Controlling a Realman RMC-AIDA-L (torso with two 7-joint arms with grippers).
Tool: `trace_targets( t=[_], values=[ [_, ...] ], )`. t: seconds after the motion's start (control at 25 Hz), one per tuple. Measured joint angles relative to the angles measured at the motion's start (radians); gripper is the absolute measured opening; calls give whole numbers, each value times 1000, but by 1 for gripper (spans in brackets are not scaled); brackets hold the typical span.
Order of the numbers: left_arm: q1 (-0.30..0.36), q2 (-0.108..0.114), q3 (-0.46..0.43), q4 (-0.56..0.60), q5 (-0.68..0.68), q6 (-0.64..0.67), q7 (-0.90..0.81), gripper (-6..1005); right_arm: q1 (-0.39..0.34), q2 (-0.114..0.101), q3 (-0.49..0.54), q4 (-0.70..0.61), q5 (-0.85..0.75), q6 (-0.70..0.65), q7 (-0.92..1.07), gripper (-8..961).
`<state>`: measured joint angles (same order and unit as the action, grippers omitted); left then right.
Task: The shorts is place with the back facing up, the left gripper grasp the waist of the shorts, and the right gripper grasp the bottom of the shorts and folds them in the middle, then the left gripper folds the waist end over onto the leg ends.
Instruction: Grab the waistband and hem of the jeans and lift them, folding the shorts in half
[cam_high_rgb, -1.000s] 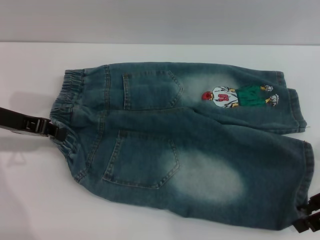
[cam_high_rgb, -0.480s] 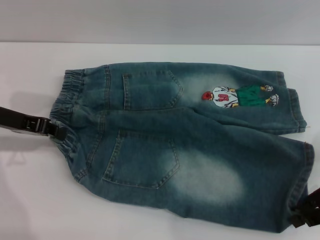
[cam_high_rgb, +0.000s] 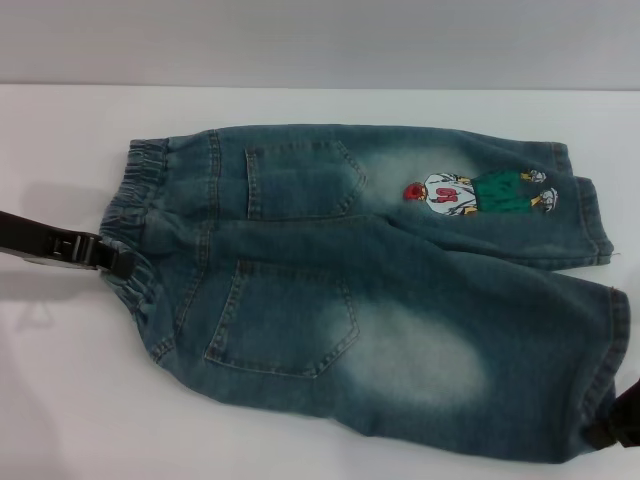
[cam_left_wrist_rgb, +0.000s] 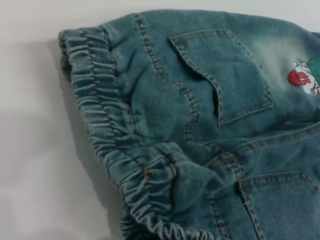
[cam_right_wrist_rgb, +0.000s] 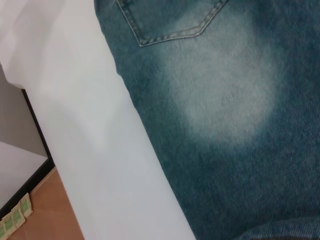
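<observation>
My right hand (cam_high_rgb: 622, 425) has slid farther off the near right hem; grip unclear. My left hand (cam_high_rgb: 112, 262) pinches the waist. One pair of shorts (cam_high_rgb: 380, 290), two back pockets up, lies mid-desk (cam_high_rgb: 60, 400).

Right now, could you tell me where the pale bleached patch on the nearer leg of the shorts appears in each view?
Head view: the pale bleached patch lies low and right of centre, beside the near back pocket.
Left wrist view: not in it; only the pocket's corner shows.
Right wrist view: the patch fills the upper middle, just past the pocket's pointed bottom.
Shared landmark: that near back pocket.
</observation>
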<state>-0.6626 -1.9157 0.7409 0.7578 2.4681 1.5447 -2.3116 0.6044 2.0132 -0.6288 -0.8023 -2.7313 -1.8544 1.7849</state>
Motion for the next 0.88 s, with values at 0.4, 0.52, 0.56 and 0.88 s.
trace_targets(
  t=[0.4, 0.52, 0.56, 0.88],
  values=[
    [-2, 0, -18, -2, -5, -6, -8, 47, -44, -3, 50, -17, 135, 1, -77, 2],
    [-5, -5, -25, -4, -6, -13, -17, 47, -66, -8, 92, -15, 209, 3, -122, 4],
    [-5, -6, -27, -4, -6, -14, -18, 47, -71, -9, 106, -14, 228, 5, -132, 5],
    [-8, -37, -90, -6, -9, -45, -14, 47, -153, -9, 174, 38, 511, 63, -234, 13]
  ],
)
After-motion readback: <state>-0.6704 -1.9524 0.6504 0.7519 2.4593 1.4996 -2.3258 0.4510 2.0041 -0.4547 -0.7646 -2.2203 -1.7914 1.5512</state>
